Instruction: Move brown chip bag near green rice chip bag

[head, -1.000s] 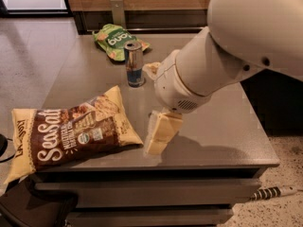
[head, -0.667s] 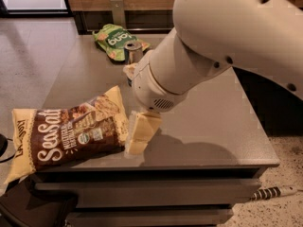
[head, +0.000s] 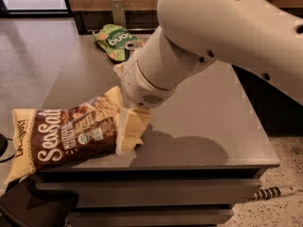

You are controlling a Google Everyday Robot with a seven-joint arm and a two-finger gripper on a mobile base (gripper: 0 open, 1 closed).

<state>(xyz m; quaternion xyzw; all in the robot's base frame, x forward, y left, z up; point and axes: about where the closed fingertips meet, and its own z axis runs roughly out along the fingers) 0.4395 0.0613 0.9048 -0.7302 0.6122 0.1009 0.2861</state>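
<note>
The brown chip bag (head: 66, 136) lies flat at the table's front left corner, with its left end hanging over the edge. The small green rice chip bag (head: 113, 39) lies at the far side of the table, well apart from the brown bag. My gripper (head: 130, 131) points down at the brown bag's right end, still above its cream-yellow edge. My big white arm (head: 199, 46) reaches in from the upper right and covers the middle of the table.
A drink can (head: 134, 46) stands just right of the green bag; only its top shows behind my arm. The grey table (head: 213, 126) ends at a front edge just below the gripper. A cable (head: 272, 192) lies on the floor at the right.
My arm and gripper have moved left across the table to the brown bag's right end. The arm now hides most of the can. Neither bag has moved.
</note>
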